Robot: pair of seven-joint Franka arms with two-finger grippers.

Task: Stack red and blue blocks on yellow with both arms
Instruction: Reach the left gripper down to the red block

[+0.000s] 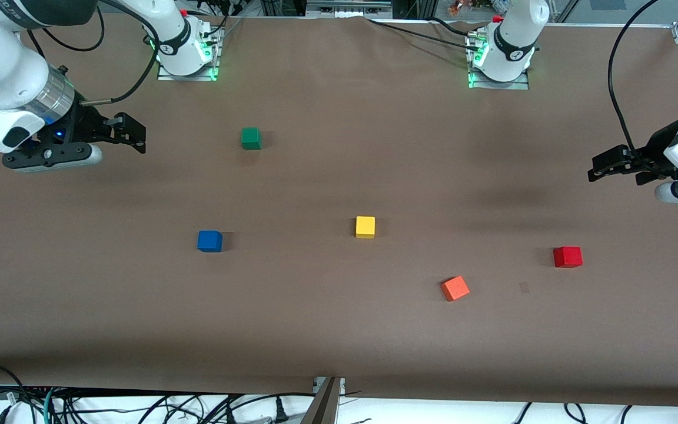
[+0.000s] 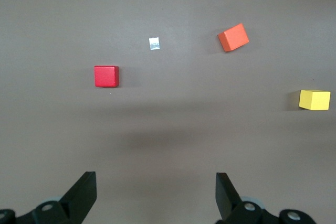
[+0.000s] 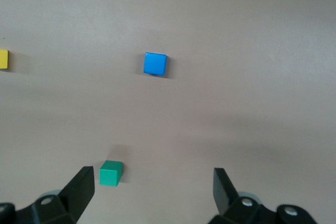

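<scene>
The yellow cube [image 1: 365,227] sits on the brown table near its middle. The blue cube [image 1: 209,241] sits toward the right arm's end. The deep red cube [image 1: 567,257] sits toward the left arm's end, a little nearer the front camera. All three stand apart and unstacked. My right gripper [image 1: 135,134] hangs open and empty over the right arm's end of the table. Its wrist view shows its open fingers [image 3: 154,179], the blue cube [image 3: 155,63] and the yellow cube's edge [image 3: 3,59]. My left gripper [image 1: 593,168] hangs open and empty over the left arm's end. Its wrist view [image 2: 156,182] shows the red cube [image 2: 106,76] and the yellow cube [image 2: 314,99].
An orange-red cube [image 1: 455,288] lies turned between yellow and red, nearer the front camera; it also shows in the left wrist view [image 2: 233,37]. A green cube [image 1: 251,138] sits nearer the arm bases, also in the right wrist view [image 3: 111,173]. A small shiny patch [image 2: 154,44] lies beside the red cube.
</scene>
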